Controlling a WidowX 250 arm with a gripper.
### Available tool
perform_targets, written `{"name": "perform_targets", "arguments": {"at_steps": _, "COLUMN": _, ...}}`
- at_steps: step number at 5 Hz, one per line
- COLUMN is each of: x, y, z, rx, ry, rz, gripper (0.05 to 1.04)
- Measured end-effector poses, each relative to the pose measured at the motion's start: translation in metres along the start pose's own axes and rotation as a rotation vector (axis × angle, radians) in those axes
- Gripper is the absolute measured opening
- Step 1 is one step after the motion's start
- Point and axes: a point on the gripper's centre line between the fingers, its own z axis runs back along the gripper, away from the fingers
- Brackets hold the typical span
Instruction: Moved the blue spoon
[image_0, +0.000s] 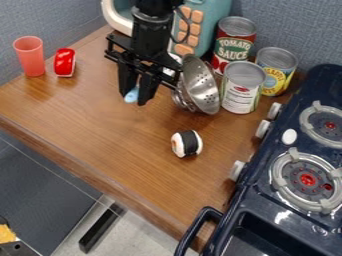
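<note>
Cup (30, 57) left; cans (242, 89) behind sushi roll (188, 144); stove (262, 192) right.

Looks like a toy kitchen, probably in a lab: furnished with a dark-blue stove (266, 155), food cans (240, 97) and a teal toy appliance (215, 9) around a wooden worktop (120, 145), with blue-grey panels (284, 22) behind and a black robot arm (150, 37) above.

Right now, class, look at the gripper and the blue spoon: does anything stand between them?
Nothing visible stands between the gripper and the blue spoon; the spoon's blue shows right at the gripper's lower end. The metal strainer is nearby, toward the picture's right, but not between them.
</note>
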Motion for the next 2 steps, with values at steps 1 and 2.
{"name": "perform_targets", "arguments": {"at_steps": 1, "x": 0.0003, "y": -0.0019, "z": 0.0009, "rx": -0.01, "ry": -0.005, "rz": -0.007, "gripper": 0.325}}
{"name": "perform_targets", "arguments": {"at_steps": 2, "x": 0.0004, "y": 0.0003, "z": 0.0003, "rx": -0.015, "ry": -0.007, "rz": 0.003, "gripper": 0.325}}
